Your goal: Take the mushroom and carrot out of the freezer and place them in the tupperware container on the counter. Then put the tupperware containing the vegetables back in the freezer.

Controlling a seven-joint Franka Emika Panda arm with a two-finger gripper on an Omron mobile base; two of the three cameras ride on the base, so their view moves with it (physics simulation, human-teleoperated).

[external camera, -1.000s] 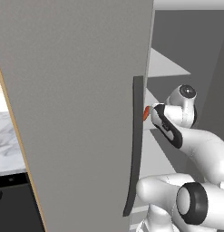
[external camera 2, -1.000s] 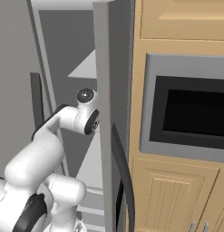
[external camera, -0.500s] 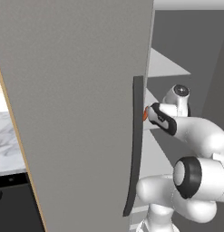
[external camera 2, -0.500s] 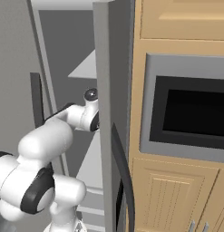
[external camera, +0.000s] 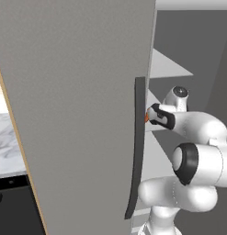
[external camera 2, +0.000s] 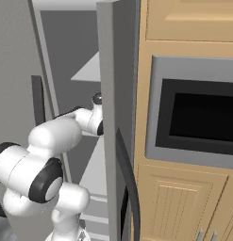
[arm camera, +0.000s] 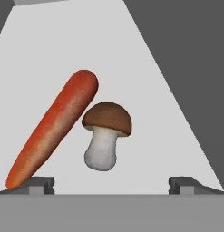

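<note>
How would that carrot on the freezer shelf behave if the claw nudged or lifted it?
The carrot looks round and tapered, so a sideways nudge would probably roll it in a curve. It lies close against the mushroom, so it may bump that too. It looks stiff, likely lifting in one piece.

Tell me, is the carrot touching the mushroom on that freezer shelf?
Cannot tell. In the hand view the carrot and the mushroom cap sit edge to edge with no clear gap, but that may be overlap only.
</note>
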